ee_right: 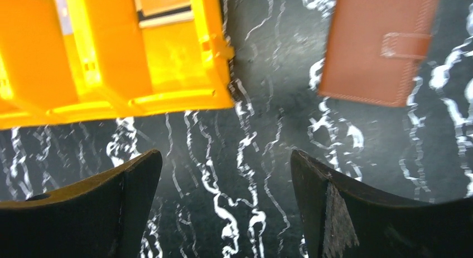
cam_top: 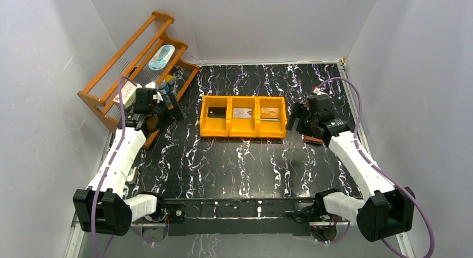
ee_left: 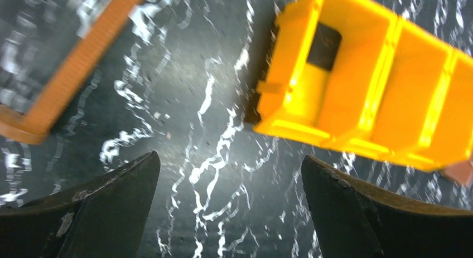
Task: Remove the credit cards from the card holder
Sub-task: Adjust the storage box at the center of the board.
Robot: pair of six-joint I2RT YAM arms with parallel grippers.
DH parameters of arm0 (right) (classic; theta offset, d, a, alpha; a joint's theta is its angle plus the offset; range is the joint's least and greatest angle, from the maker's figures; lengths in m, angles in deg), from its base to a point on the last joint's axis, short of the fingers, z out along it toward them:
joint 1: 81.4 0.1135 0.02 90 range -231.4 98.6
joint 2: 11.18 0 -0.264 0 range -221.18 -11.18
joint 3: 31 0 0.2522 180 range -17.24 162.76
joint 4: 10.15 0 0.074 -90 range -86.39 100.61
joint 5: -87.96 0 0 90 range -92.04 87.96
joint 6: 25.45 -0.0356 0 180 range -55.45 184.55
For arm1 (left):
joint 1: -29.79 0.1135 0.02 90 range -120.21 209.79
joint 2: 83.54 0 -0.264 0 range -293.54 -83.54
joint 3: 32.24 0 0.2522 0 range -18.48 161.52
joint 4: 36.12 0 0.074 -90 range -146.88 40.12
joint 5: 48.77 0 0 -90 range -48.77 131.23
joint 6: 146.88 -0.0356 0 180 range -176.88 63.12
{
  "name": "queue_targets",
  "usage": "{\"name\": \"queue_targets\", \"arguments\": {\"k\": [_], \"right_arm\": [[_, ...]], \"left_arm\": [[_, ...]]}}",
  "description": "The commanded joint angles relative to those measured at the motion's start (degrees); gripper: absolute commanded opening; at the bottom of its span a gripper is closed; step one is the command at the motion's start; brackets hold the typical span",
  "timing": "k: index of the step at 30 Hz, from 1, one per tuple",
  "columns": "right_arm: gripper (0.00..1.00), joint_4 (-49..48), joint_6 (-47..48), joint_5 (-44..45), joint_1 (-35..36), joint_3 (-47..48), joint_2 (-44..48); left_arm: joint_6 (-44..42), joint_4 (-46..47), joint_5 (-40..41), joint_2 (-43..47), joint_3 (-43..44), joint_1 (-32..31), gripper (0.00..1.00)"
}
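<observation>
A black tabletop veined with white marbling fills the middle of the top view. Plain pale grey-white walls close it in: a back wall across the top, a left wall and a right wall. An orange-brown wooden rack stands at the upper left against the left wall. The light is soft and even.

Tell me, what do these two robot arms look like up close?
The left arm and right arm have white shells with chunky black joints; a purple cable trails along each. The left gripper and right gripper each have two dark, curved, scuffed fingers.
</observation>
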Motion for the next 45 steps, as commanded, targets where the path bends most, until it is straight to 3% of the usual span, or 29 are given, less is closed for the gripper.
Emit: {"name": "queue_targets", "arguments": {"k": [1, 8, 16, 26, 32, 38, 45], "right_arm": [[0.93, -3.99, -3.76, -8.9, 3.03, -1.02, 0.48], [0.9, -6.0, -9.0, -6.15, 17.55, 0.71, -7.31], [0.94, -9.01, -17.86, 5.65, 30.15, 9.02, -24.53], [0.98, -8.99, -25.2, 20.97, 31.54, 23.84, -44.27], [0.98, -6.69, -21.59, 23.12, 29.74, 32.79, -52.18], [0.98, -5.73, -12.48, 21.91, 28.69, 33.39, -48.81], [0.98, -3.75, -10.6, 28.72, 25.49, 20.36, -29.38]], "left_arm": [[0.1, 1.2, -18.73, 0.69, -2.9, 1.6, 0.98], [-0.55, 2.3, -30.25, -0.58, -6.5, 1.36, 0.98], [-0.89, 3.59, -31.66, -0.43, -6.99, 1.14, 0.98], [0.39, 3.92, -29.28, 2.67, -8.53, 1.1, 0.98], [0.46, 3.53, -29.42, 3.39, -8.46, 1.09, 0.98], [0.29, 2.86, -28.71, 4.27, -8.82, 1.08, 0.98], [-0.06, 2.97, -28.35, 4.32, -9.05, 1.09, 0.98]]}}
